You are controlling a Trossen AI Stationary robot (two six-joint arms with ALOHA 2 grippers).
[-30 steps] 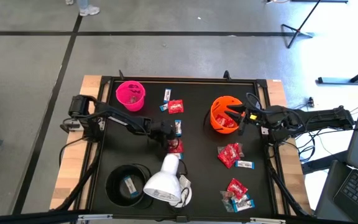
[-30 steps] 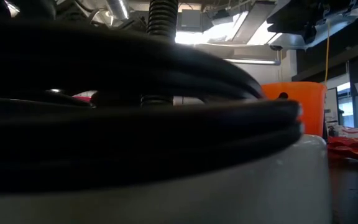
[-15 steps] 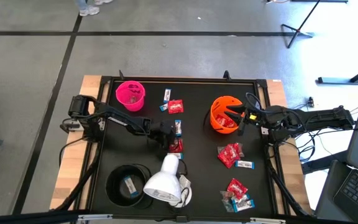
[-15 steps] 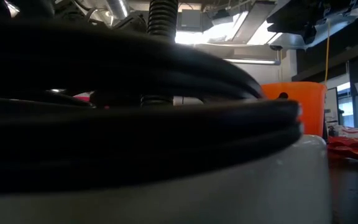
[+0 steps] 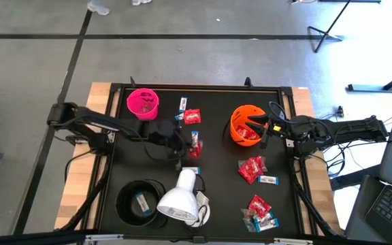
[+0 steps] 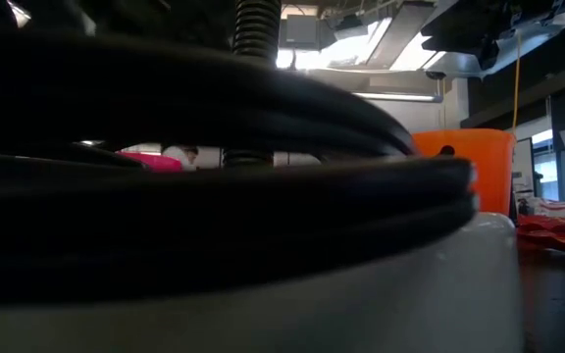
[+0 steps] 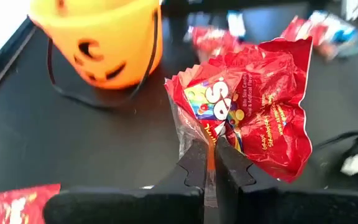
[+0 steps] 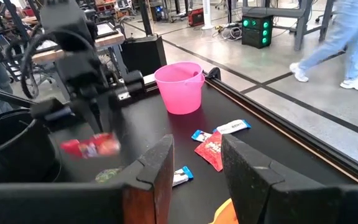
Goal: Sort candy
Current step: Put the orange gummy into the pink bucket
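High view: L gripper (image 5: 186,141) mid-mat, pinched on a red packet (image 5: 194,145); most of the other candy is loose on the black mat (image 5: 213,177), w/ one pile (image 5: 252,169) near the orange cup (image 5: 245,125). R gripper (image 5: 267,128) hangs at that cup's rim.
Low view: mostly blocked by a dark cable (image 6: 214,167) up close; just some red candy packets at the far right edge.
L wrist view: fingers (image 7: 194,167) clamped tight on the packet's (image 7: 253,106) crimped edge, packet lifted off the mat, hanging crumpled. Looks light, soft, crinkly, film prob slippery. Best hold: flat seam at the end, as now, not the puffy middle.
R wrist view: R fingers (image 8: 154,165) part open, nothing between them. Pink cup (image 8: 180,86) ahead, a few sweets (image 8: 211,147) just beside it.
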